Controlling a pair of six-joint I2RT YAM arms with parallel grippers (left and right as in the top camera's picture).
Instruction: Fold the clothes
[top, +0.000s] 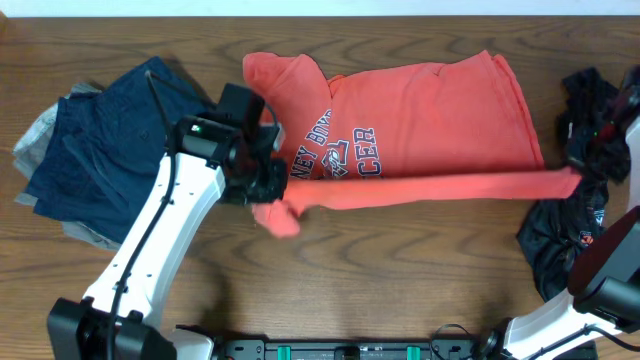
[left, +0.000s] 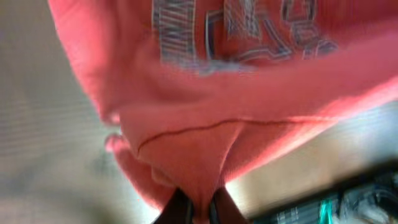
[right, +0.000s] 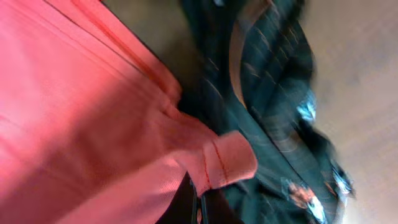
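Clenched on opposite ends of its near edge, my left gripper (left: 199, 211) and right gripper (right: 198, 208) hold the coral-red, navy-lettered soft T-shirt (top: 420, 110) taut across the brown wooden table (top: 400, 260); I judge a lengthwise fold in hand, next requiring both ends carried level over the body.

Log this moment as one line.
left gripper: shut on coral-red T-shirt | right gripper: shut on same shirt | fabric: edge stretched between them

The hand (right: 198, 210) pinches a hem of the coral-red T-shirt (right: 87, 124) beside a dark printed garment (right: 267, 87).
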